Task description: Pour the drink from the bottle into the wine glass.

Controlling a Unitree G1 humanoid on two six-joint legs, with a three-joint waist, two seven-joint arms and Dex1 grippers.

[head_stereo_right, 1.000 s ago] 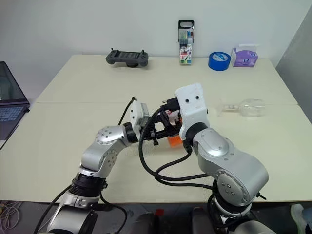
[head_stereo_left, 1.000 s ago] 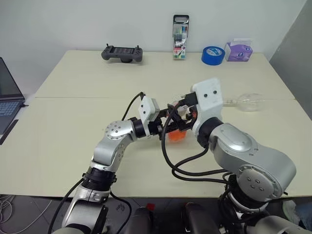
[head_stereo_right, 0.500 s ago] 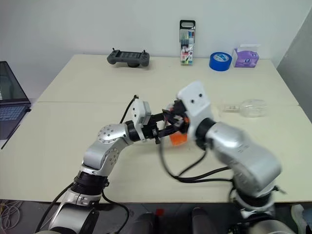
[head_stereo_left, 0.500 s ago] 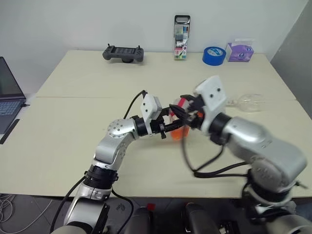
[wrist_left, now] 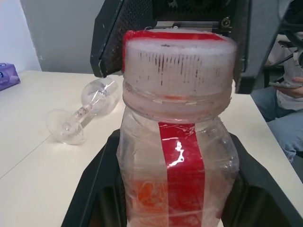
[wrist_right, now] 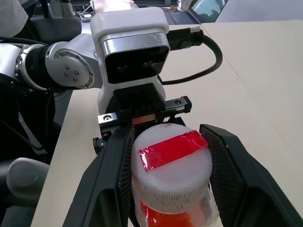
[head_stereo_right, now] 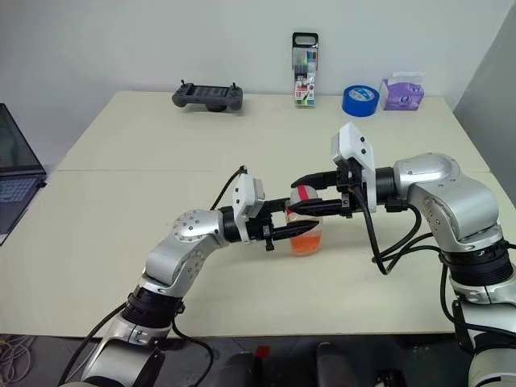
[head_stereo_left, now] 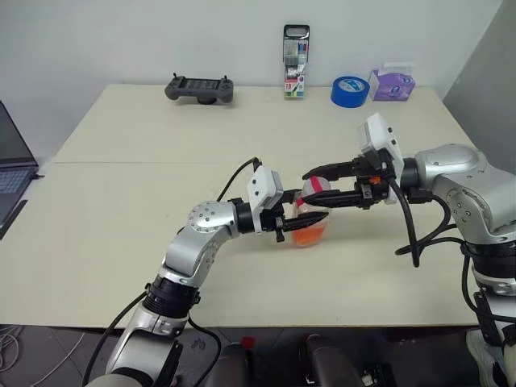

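Your inventory, item by item. Bottle [head_stereo_left: 310, 219]: upright on the counter [head_stereo_left: 121, 201] at its middle, cap [wrist_right: 171, 163] on, orange-red drink [head_stereo_left: 308, 235] filling only the lower part. Left tool [head_stereo_left: 302, 222]: closed around the bottle's body, one black finger on each side, reaching in from 9 o'clock. Right tool [head_stereo_left: 316, 188]: comes in from 3 o'clock at cap height, its fingers [wrist_right: 236, 175] set either side of the white, red-taped cap; you cannot tell from these views whether they press on it or stand just clear. Wine glass [wrist_left: 84, 111]: lying on its side on the counter, well apart from the bottle, toward 3 o'clock from it and behind the right arm, foot pointing toward the bottle. Far edge of the counter, around 12 o'clock: black game controller [head_stereo_left: 199, 87], upright pack of markers [head_stereo_left: 296, 50], blue tape roll [head_stereo_left: 350, 91], purple tissue pack [head_stereo_left: 391, 84]. At 9 o'clock, a laptop [head_stereo_left: 12, 169] at the counter's edge.
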